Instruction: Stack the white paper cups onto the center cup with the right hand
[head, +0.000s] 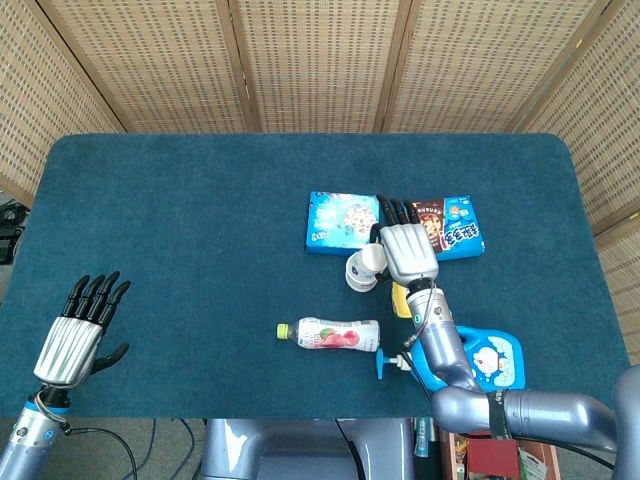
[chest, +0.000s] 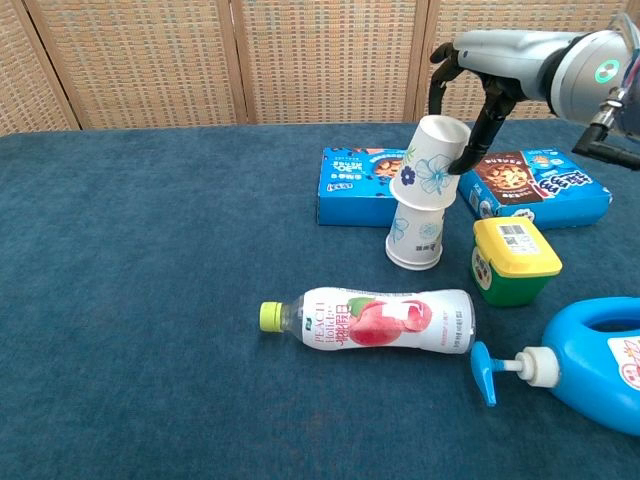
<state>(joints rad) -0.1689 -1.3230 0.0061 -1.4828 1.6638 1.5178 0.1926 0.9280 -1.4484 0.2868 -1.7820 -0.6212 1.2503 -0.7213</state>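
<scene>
white paper cups (chest: 424, 198) w/ blue flowers | table (chest: 150, 300) deep teal | jar (chest: 512, 262) green, yellow lid | detergent bottle (chest: 600, 365) bright blue

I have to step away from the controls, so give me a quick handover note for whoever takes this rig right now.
Right hand: holds the upper paper cup, upside down and tilted, its mouth over the top of the center cup.
Left hand: open, holding nothing, at the table's near left corner.
Center cup: upside down, between the light blue box and the yellow-lidded jar.
Done: the cup is over the center cup.
Left: level it, push it down, let go. No other loose cups visible.
</scene>
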